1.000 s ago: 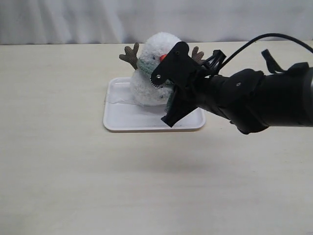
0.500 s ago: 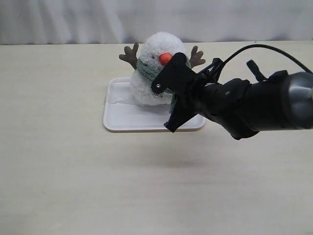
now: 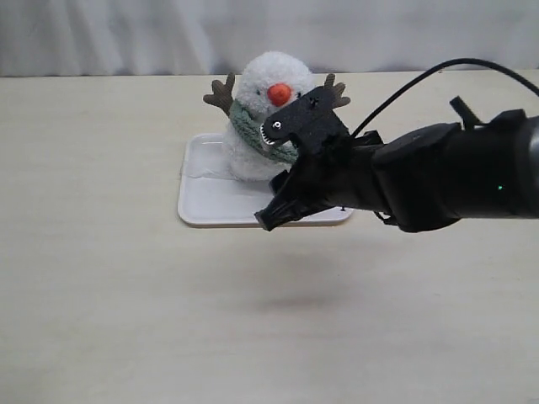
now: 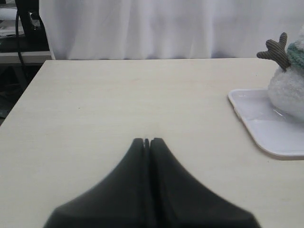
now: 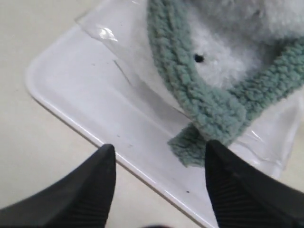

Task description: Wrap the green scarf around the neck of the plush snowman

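The plush snowman (image 3: 268, 84) stands upright on a white tray (image 3: 206, 202), orange nose facing front. The green scarf (image 3: 250, 128) lies around its neck; its two ends cross on the chest (image 5: 213, 111) and one end rests on the tray. My right gripper (image 5: 160, 148) hovers over the tray's front edge, just in front of the snowman, open and empty, with the scarf end beyond its fingertips. My left gripper (image 4: 147, 141) is shut with nothing in it, raised over bare table, well away from the snowman (image 4: 290, 80).
A clear plastic sheet (image 5: 118, 52) lies on the tray under the snowman. The tan table (image 3: 126, 295) runs wide around the tray, with a white curtain (image 3: 126, 34) behind its far edge. The right arm (image 3: 455, 172) reaches in from the right.
My right gripper has opened and let go of the scarf end, then drawn back and down toward the tray's front edge. The snowman's face is now uncovered.
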### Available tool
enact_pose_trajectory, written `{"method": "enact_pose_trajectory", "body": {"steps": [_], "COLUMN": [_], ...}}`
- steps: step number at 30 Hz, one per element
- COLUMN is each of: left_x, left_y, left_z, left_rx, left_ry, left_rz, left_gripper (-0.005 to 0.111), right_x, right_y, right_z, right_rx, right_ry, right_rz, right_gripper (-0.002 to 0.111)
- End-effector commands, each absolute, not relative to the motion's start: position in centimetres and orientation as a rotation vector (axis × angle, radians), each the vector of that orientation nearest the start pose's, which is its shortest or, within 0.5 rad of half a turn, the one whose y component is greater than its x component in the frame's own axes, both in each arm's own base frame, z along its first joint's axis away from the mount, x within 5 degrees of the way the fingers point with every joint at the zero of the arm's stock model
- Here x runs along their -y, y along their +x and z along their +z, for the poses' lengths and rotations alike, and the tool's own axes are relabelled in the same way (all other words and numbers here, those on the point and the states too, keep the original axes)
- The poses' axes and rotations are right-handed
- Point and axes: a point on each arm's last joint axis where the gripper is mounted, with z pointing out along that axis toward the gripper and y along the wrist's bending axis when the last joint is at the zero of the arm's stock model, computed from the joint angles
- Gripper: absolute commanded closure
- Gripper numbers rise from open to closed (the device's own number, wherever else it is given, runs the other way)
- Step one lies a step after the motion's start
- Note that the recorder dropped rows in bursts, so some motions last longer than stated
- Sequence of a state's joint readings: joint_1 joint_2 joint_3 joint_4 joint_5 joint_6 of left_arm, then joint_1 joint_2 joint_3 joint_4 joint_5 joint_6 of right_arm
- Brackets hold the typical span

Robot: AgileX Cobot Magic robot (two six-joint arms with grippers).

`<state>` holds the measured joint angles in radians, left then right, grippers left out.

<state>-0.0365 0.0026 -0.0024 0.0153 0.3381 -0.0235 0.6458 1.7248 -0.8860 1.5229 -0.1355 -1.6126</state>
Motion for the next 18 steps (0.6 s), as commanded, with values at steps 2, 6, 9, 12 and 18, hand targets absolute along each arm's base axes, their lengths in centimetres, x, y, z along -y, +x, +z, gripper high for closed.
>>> {"method": "enact_pose_trajectory", "body": {"steps": [2,6,9,12,18], "left_x": [0.1,0.1,0.1,0.1,0.1], "left_y": [5.4,5.4,5.4,5.4,5.4], "left_z": [18.4,18.4,18.4,18.4,18.4], "left_rx": [-1.809,-1.807,-1.807,-1.807,-1.807], "left_ry": [0.015,0.015,0.015,0.015,0.015], "left_rz": [-0.031,-0.031,-0.031,-0.031,-0.031], "left_gripper": [0.107,0.107,0.107,0.107,0.107], "right_x": [-19.8,-18.9,-18.4,-17.8,-16.0], "right_y": [27.7,27.5,26.9,26.0,23.4], "right_z": [20.5,22.6,24.6,26.6,29.1], "right_rx": [-2.138,-2.110,-2.059,-2.002,-1.925], "right_ry": [-0.715,-0.592,-0.556,-0.545,-0.510], "right_rz": [0.232,0.208,0.223,0.263,0.308], "right_gripper": [0.043,0.038,0.038,0.043,0.065]}}
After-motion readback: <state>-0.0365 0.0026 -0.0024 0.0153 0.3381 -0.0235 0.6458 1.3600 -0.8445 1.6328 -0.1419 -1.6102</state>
